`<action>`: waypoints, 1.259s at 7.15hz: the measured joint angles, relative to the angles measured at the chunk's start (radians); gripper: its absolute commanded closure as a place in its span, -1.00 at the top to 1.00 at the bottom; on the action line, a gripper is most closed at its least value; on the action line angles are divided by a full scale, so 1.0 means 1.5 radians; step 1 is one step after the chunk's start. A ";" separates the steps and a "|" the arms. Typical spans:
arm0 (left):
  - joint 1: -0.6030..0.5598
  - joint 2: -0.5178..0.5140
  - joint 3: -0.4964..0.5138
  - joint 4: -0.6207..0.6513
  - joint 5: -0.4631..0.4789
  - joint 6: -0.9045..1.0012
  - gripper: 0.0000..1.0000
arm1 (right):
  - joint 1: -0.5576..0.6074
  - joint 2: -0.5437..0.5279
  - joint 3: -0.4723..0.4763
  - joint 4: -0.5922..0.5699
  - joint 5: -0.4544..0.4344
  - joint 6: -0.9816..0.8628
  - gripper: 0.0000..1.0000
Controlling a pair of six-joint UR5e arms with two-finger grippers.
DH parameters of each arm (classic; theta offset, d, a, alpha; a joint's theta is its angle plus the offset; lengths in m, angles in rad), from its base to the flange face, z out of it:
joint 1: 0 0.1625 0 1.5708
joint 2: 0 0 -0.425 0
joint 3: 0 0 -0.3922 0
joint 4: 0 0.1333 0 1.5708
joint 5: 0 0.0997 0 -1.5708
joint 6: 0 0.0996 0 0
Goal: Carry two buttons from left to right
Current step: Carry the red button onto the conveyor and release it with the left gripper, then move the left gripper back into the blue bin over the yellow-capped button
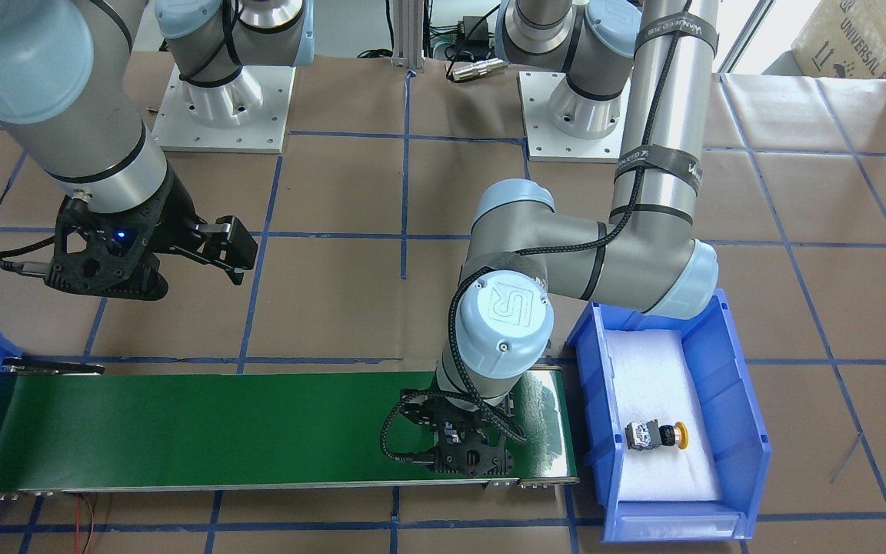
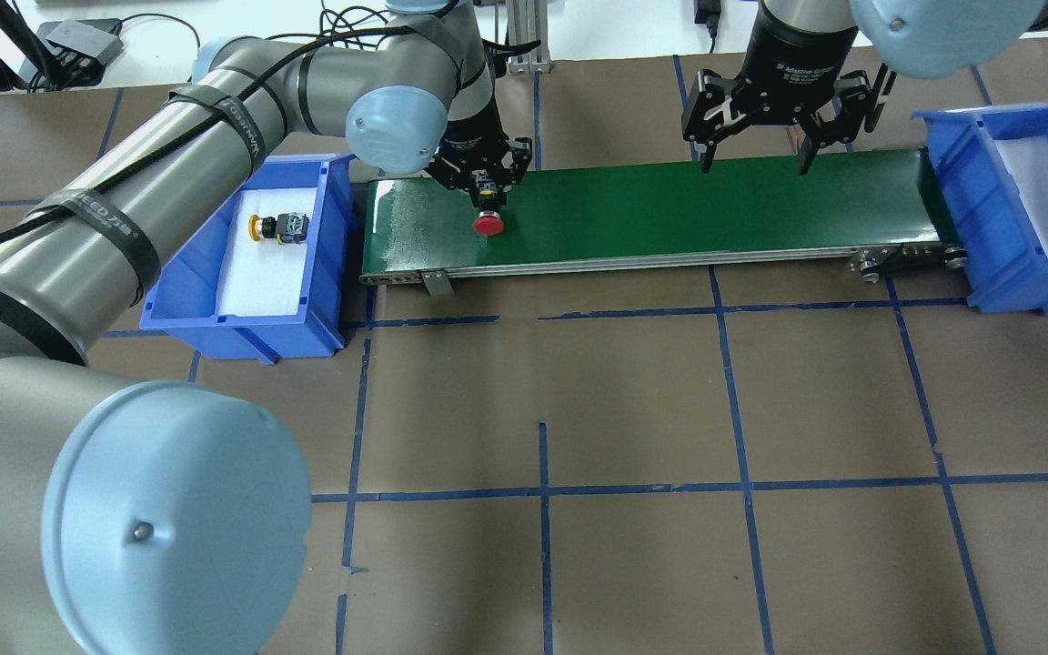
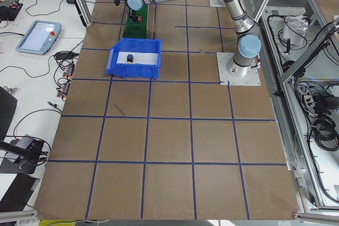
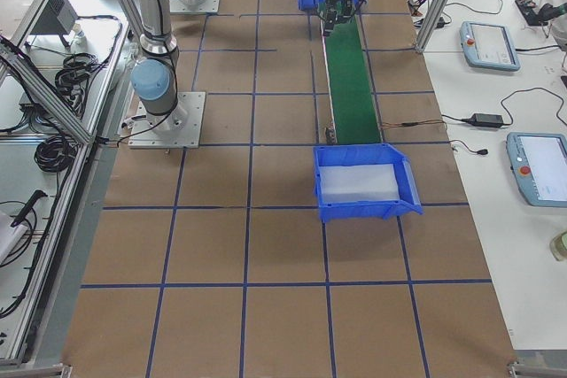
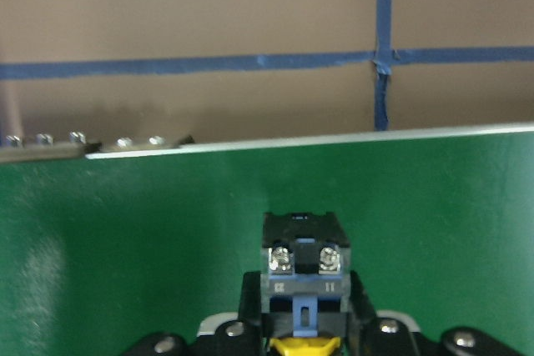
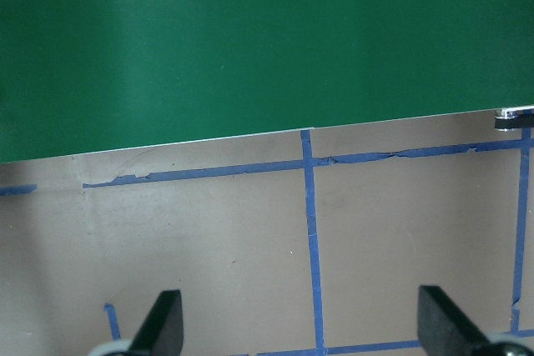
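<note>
Our left gripper (image 2: 485,189) is closed on the red button (image 2: 488,223), low over the left end of the belt (image 2: 670,209); we cannot tell if the button touches it. The yellow button (image 2: 280,227) lies in the left bin (image 2: 242,318). The right gripper (image 2: 754,162) hangs with fingers spread, holding nothing, near the belt's right part and the right bin (image 2: 961,182). We judge 2 risks: released tilted, the round cap could roll the button off the belt edge; fingers parting unevenly could drag it sideways.

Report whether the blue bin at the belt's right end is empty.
Empty: the bin holds only white foam, seen whole from the right.
</note>
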 measured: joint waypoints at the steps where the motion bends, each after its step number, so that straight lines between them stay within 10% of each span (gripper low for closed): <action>1: -0.007 -0.003 -0.004 -0.001 0.003 -0.007 0.32 | 0.000 0.000 0.002 -0.001 -0.001 0.002 1.00; 2: -0.011 -0.004 -0.008 0.007 0.005 -0.012 0.99 | -0.001 0.000 0.002 -0.001 -0.001 0.002 1.00; 9: 0.108 0.133 -0.044 -0.049 0.006 0.237 1.00 | -0.005 0.003 -0.002 0.002 -0.023 0.002 1.00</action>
